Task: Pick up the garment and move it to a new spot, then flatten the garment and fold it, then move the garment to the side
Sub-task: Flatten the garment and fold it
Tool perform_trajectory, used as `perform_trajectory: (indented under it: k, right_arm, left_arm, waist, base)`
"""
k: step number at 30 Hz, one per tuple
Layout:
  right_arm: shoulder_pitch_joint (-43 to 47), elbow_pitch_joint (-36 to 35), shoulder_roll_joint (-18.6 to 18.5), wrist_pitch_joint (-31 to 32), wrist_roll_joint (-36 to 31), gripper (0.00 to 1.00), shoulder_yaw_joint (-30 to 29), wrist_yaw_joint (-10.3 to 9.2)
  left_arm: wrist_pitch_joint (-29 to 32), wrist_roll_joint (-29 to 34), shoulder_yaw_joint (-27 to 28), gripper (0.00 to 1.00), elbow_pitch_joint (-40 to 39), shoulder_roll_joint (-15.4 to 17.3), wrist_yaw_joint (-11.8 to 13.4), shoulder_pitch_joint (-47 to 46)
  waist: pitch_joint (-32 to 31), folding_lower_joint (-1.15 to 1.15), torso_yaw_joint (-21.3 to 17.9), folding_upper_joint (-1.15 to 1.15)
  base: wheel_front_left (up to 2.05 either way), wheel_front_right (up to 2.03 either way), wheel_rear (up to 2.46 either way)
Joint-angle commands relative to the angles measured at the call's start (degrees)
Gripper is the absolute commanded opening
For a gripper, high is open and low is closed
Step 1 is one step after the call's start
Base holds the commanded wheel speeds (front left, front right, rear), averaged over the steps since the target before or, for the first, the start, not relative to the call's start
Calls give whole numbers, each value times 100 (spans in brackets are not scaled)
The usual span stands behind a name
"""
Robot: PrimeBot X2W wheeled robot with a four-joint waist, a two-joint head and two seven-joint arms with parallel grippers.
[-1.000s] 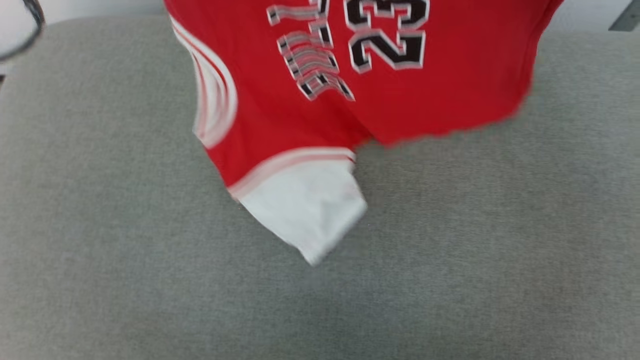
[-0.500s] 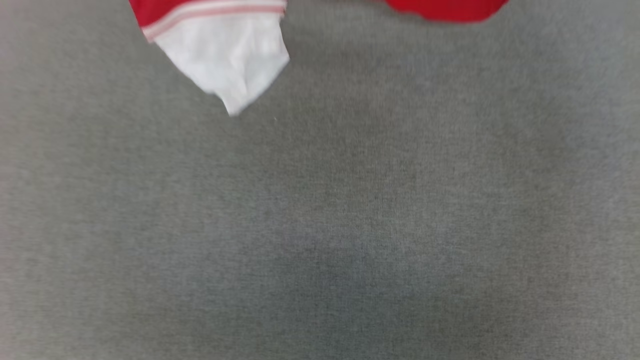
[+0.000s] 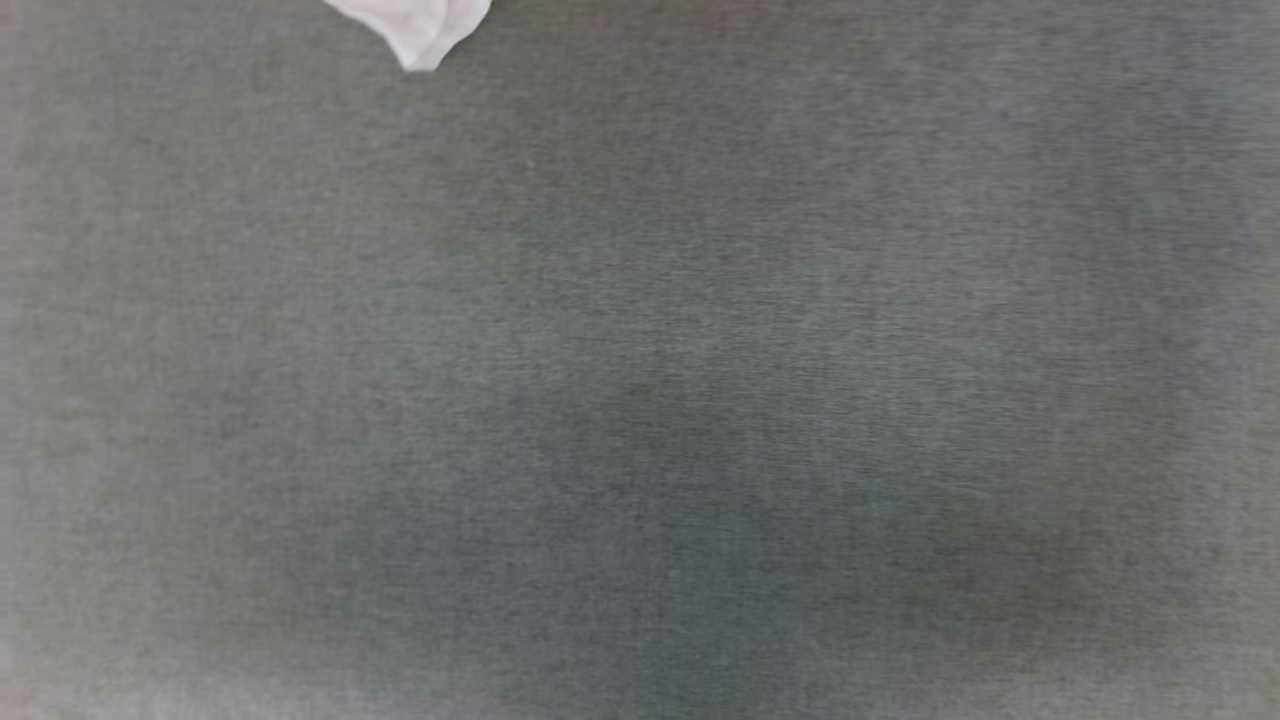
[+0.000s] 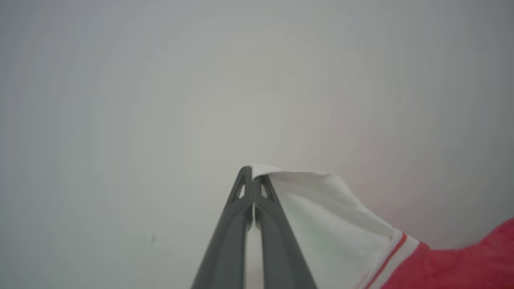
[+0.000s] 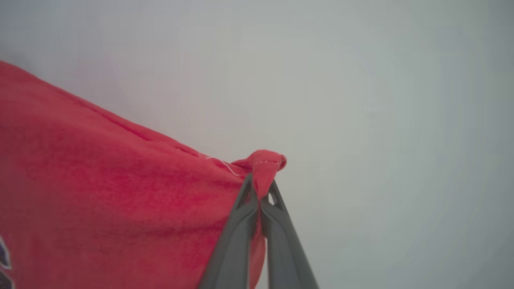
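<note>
**Jersey aloft, pinched at 2 points**

Start at the left gripper: its 2 dark fingers are pressed together on the edge of a white sleeve. The cloth folds over the tips and falls away to that view's right, past red-white trim into red.

Over to the right gripper: its fingers are clamped on a small bunched nub of red fabric, and the body of the garment spreads off to that view's left.

So the garment hangs between the 2 grippers, its long axis running from one pinch to the other, with neither arm nearer.

In the head view, a sleeve tip dangles at the top edge above the grey cloth surface, apparently clear of it.

My read: this is the carry. The lay-down needs both arms lowering together with the cloth taut, or it bunches.
</note>
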Motion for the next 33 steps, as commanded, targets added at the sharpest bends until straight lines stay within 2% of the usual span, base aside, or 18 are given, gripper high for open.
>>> perform_trajectory:
  k: [1, 5, 9, 14, 19, 23, 28, 33]
  right_arm:
    - [190, 31, 18, -25, 46, 0, 106, -11]
    - [563, 132, -8, -27, 279, 0, 380, -11]
    - [1089, 365, -80, -22, 865, 0, 792, -11]
    - [1970, 337, -214, 341, 1907, 0, 1502, -11]
    - [3055, -449, -666, 985, 3066, 0, 2076, -11]
    - [4120, -1431, -1161, 1581, 3862, 0, 2301, -11]
    - [5451, -2680, -1667, 2383, 4563, 0, 2178, -11]
    - [6710, -3716, -1958, 3252, 4986, 0, 1828, -11]
  left_arm:
    - [-24, -132, 11, 0, 83, -33, -72, 206]
    - [173, -348, -108, 0, 228, -71, -166, 671]
    - [917, -898, -500, 0, -137, -103, -180, 1578]
    - [1898, -1587, -1204, 0, -1270, 527, -172, 2849]
    - [2656, -2196, -1447, 0, -2478, 1199, -118, 4137]
    - [3114, -2537, -1536, 0, -3783, 1799, 379, 5210]
    - [3452, -2975, -1564, 0, -5633, 2708, 1319, 6516]
    - [3550, -3464, -1619, 0, -7009, 3516, 2168, 7683]
  waist:
    - [-40, 0, 168, 0]
    - [-197, 0, 236, 0]
    - [-506, 0, 294, 0]
    - [-940, 0, 312, 0]
    - [-1344, 0, 331, 0]
    - [-1584, 0, 340, 0]
    - [-1766, 0, 303, 0]
    - [-1827, 0, 244, 0]
  base:
    - [0, 0, 0]
    - [0, 0, 0]
    - [0, 0, 0]
    - [0, 0, 0]
    - [0, 0, 0]
    - [0, 0, 0]
    - [0, 0, 0]
    - [0, 0, 0]
